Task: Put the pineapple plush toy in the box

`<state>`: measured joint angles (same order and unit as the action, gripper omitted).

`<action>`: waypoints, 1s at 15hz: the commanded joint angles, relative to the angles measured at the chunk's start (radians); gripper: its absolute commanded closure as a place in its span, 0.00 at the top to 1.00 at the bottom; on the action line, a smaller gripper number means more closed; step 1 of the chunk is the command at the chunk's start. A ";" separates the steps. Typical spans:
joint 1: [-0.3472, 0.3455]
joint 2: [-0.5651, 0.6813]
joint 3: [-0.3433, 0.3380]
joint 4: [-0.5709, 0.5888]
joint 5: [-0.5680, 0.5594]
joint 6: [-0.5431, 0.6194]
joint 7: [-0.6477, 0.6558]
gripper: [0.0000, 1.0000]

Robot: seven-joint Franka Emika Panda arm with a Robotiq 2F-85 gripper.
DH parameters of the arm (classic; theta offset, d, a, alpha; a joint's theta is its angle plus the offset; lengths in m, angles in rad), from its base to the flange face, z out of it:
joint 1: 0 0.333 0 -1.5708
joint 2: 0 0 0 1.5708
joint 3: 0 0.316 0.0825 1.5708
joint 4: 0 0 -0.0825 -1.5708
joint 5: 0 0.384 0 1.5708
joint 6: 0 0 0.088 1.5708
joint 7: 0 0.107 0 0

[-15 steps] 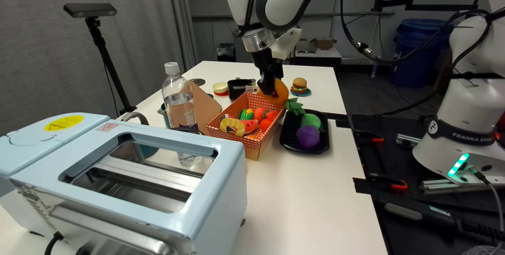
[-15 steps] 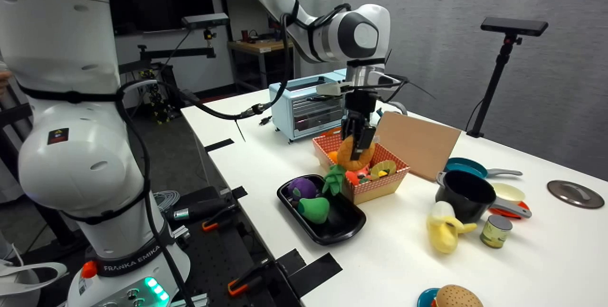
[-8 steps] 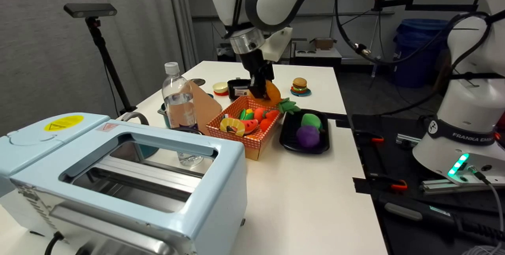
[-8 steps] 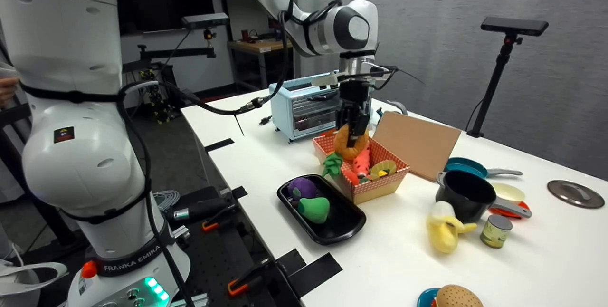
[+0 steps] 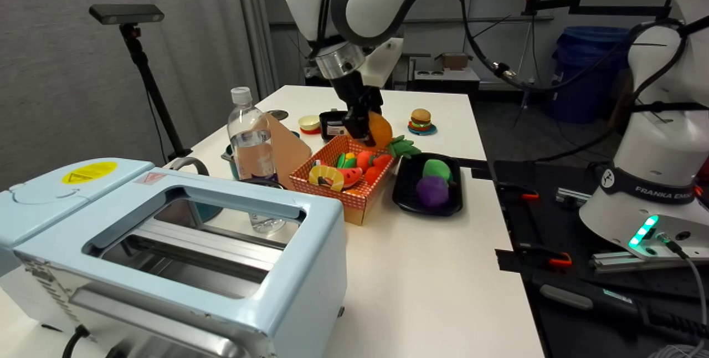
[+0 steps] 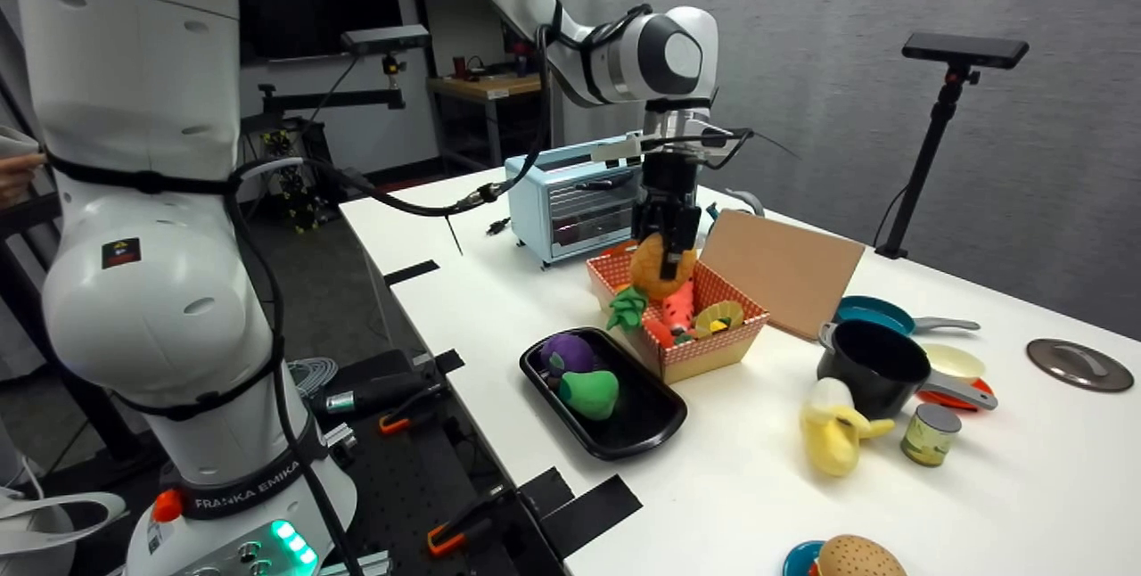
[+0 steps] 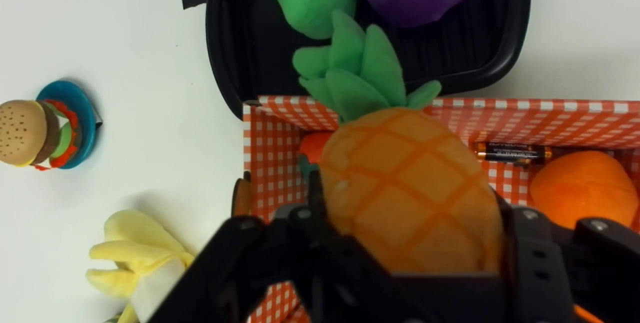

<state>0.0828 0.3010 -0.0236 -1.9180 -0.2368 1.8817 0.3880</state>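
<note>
A: Step in hand?

B: The placing, I judge; the pick looks complete. The gripper [image 7: 409,198] is releasing the pineapple plush [image 6: 646,271], jaws opening on both sides of its orange body.

A: Position of the plush?

B: Body over the gingham box [image 6: 713,353] in both exterior views. The green crown [image 7: 357,73] is the odd part — in the wrist view it overlaps the long wall and the edge of the black tray [image 6: 637,420]. Contact between the plush and what lies below: cannot tell.

A: Box contents?

B: Partly filled. Watermelon slice [image 5: 353,175] and yellow fruit slice [image 5: 323,175]; the wrist view adds a battery [image 7: 512,153] and an orange toy fruit [image 7: 585,188], to one side of the plush.

A: So, not placed yet. Next move?

B: Estimate: opening the jaws fully and lifting straight up.

A: Risk in letting go here?

B: Likely the crown catches on the rim and the plush settles tilted — crown outside, body inside. Being soft, it should tolerate a gentle nudge inward.
</note>
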 commanded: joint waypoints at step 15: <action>0.001 0.048 -0.008 0.062 0.006 -0.061 -0.010 1.00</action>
<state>0.0828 0.3488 -0.0305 -1.8579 -0.2313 1.8227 0.3783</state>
